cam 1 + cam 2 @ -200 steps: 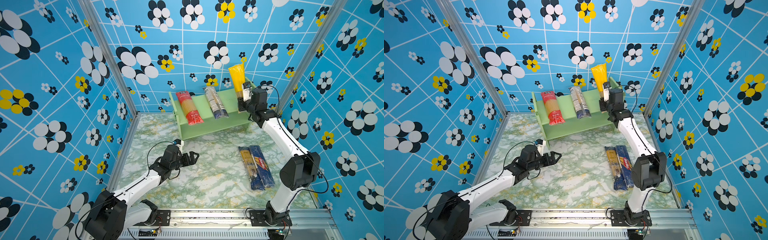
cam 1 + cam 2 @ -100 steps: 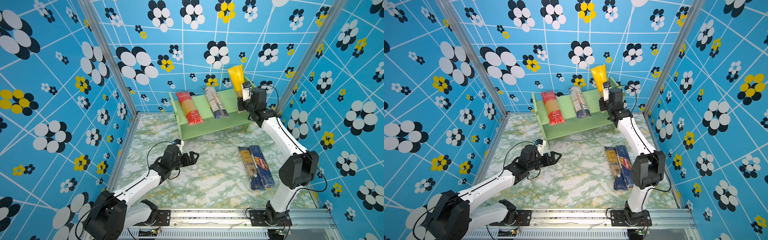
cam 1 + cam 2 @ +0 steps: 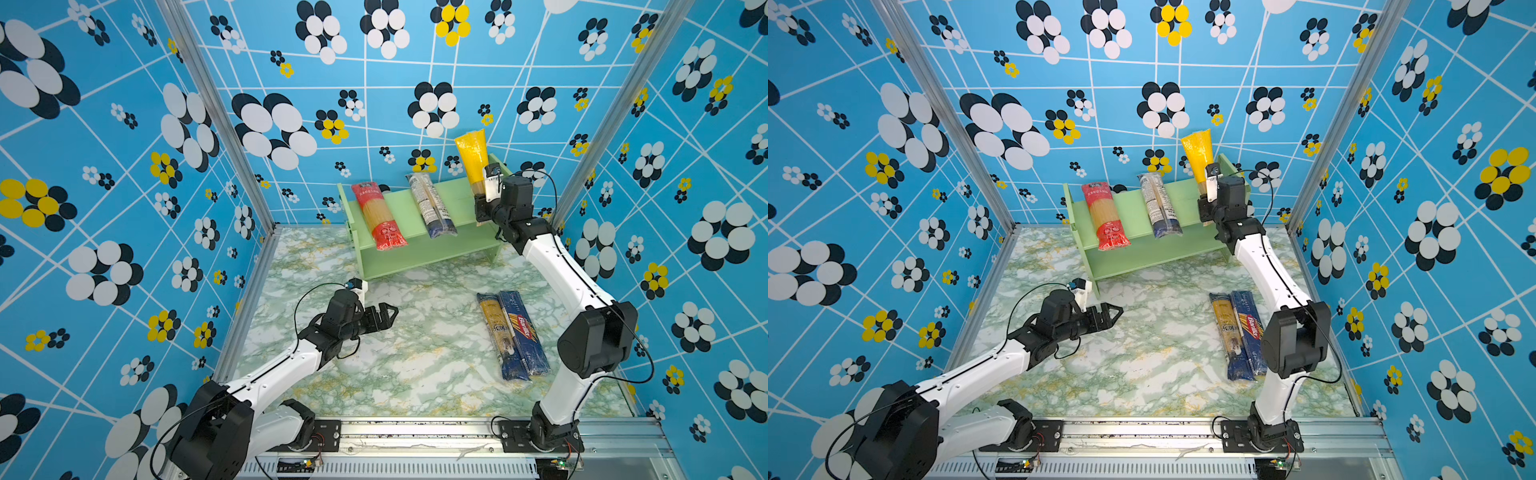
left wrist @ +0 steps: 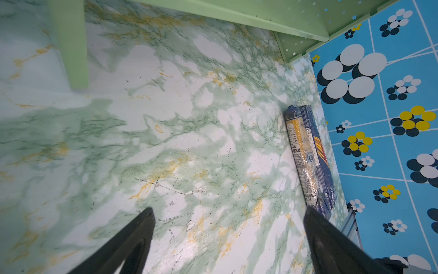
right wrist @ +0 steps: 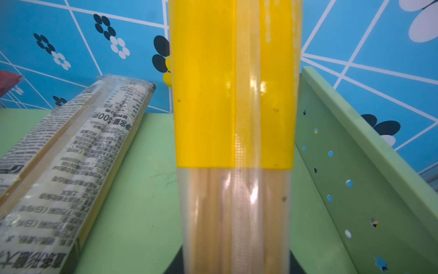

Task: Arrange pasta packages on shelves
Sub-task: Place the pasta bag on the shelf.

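The left gripper (image 3: pixel 388 318) hangs with jaws apart over the table (image 3: pixel 428 365), and farther back the right gripper (image 3: pixel 481 195) clamps the yellow pack's (image 3: pixel 471 160) lower part above the shelf's (image 3: pixel 419 255) top tier, long axis tilted steeply up and away, so releasing now could topple it behind.

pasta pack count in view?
5: red pack, clear pack on the shelf top; yellow pack in the right end effector above it; brown pack, Barilla pack side by side on the table. Lower tier partly hidden.
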